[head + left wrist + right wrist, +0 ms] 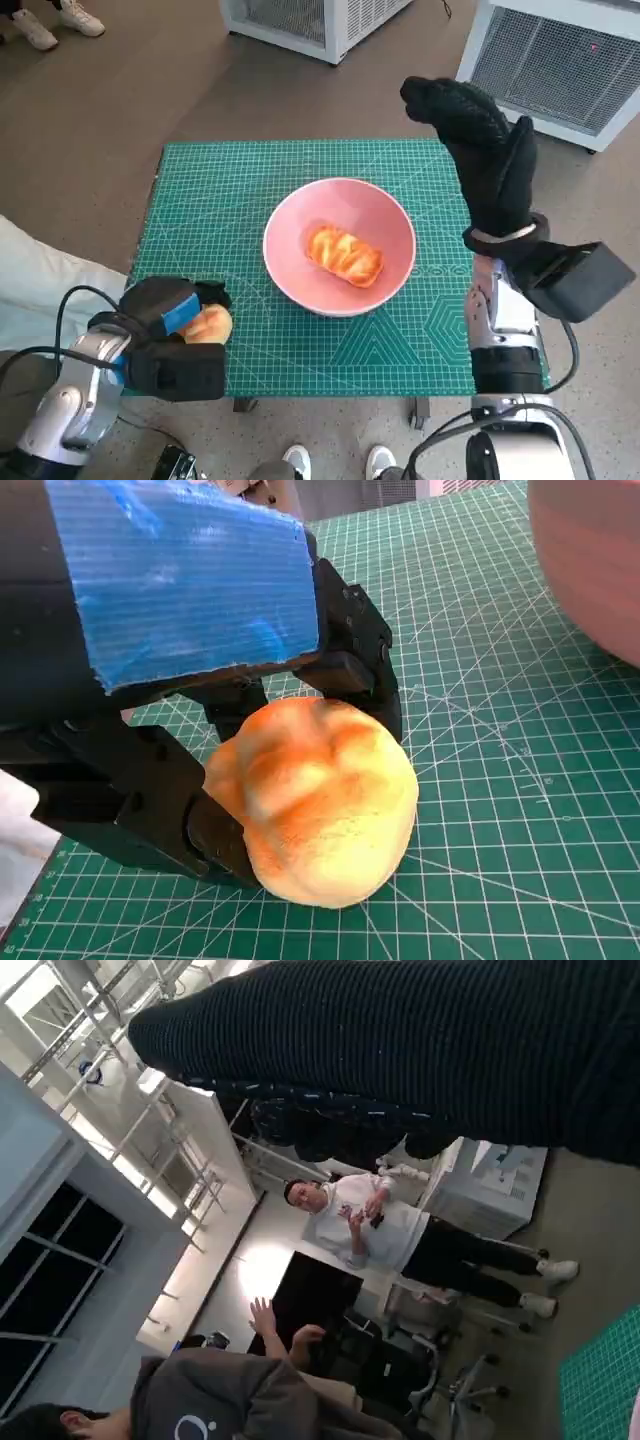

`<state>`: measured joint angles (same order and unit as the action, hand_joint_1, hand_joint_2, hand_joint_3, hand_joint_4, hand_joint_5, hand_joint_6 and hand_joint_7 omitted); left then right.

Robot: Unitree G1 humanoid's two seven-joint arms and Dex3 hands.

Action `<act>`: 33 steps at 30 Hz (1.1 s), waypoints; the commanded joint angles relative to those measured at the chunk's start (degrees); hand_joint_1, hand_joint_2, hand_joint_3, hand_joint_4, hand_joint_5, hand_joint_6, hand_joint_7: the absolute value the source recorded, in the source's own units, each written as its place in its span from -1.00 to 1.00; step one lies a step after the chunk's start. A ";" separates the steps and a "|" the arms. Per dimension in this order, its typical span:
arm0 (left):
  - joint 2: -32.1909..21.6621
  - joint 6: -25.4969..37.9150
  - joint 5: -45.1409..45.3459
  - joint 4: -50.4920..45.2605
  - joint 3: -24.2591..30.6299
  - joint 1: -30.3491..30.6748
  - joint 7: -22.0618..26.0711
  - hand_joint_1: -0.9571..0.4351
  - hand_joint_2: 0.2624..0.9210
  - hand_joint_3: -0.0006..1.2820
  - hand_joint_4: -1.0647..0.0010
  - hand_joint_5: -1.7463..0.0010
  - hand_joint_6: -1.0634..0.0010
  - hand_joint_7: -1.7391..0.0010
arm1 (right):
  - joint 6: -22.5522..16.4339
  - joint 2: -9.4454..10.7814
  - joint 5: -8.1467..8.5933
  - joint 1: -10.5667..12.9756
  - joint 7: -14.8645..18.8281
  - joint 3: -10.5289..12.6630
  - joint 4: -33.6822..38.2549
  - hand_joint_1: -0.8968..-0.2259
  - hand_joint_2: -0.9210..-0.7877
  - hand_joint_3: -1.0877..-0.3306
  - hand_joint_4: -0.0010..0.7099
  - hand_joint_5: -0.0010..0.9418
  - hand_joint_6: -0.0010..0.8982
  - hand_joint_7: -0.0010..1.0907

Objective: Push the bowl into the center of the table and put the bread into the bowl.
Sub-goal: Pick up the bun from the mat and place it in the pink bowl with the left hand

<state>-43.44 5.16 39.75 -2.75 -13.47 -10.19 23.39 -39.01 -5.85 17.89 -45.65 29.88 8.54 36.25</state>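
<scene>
Head view — left hand (175,310) round bread roll (208,324), beside pink bowl (339,246).

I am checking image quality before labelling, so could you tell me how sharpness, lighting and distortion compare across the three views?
Head view: evenly lit, sharp, slight wide-angle bending at the edges; the pink round bowl throws a soft shadow. Left wrist view: the golden bread roll and the black left hand are crisp, the bowl's wall blurred. Right wrist view: turned sideways, bright glare from windows, the black knitted right hand dark and near.
</scene>
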 commanded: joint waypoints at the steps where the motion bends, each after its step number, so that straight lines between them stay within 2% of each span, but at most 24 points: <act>1: -0.24 0.34 -0.79 -1.24 1.10 0.17 1.61 0.38 1.00 -0.92 -0.42 -0.35 -0.13 -0.26 | 0.65 0.34 0.26 1.52 0.50 0.04 0.64 -0.54 -1.00 -0.09 -0.37 -1.00 -0.96 0.04; 5: -0.60 1.24 -1.58 -3.94 2.60 -0.78 3.44 0.38 1.00 -0.85 -0.29 -0.35 -0.05 -0.40 | 0.62 0.32 0.21 1.50 0.48 0.11 0.69 -0.54 -1.00 -0.09 -0.37 -1.00 -0.96 0.04; 10: -1.10 2.57 -3.28 -7.92 5.29 -2.52 6.07 0.38 1.00 -0.76 -0.17 -0.43 0.06 -0.47 | 0.66 0.27 0.15 1.34 0.40 0.20 0.90 -0.54 -1.00 -0.09 -0.37 -1.00 -0.96 0.03; 13: -1.06 3.56 -4.57 -10.00 7.20 -4.14 7.36 0.38 1.00 -0.76 -0.16 -0.46 0.07 -0.45 | 0.61 0.23 0.12 1.22 0.36 0.27 1.10 -0.54 -1.00 -0.09 -0.37 -1.00 -0.96 0.03; 18: -0.86 5.83 -6.13 -12.90 9.95 -8.06 9.00 0.38 1.00 -0.81 -0.22 -0.39 0.00 -0.43 | 0.38 0.24 -0.03 1.10 0.27 0.31 1.35 -0.54 -1.00 -0.09 -0.37 -1.00 -0.96 0.03; 26: -0.36 8.42 -6.05 -14.96 11.99 -16.89 8.75 0.38 1.00 -0.85 -0.27 -0.32 -0.08 -0.42 | 0.17 0.37 -0.21 1.00 0.14 0.26 1.60 -0.54 -1.00 -0.09 -0.37 -1.00 -0.97 0.02; 33: 0.87 8.39 -6.41 -12.28 11.03 -28.42 7.76 0.38 1.00 -0.87 -0.26 -0.29 -0.12 -0.43 | 0.03 0.43 -0.06 1.03 0.19 0.41 1.89 -0.56 -1.00 -0.09 -0.37 -1.00 -0.97 0.02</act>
<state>-43.33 13.81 33.78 -16.16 -2.18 -33.42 31.99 -39.11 -5.68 17.84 -45.57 30.00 8.79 37.27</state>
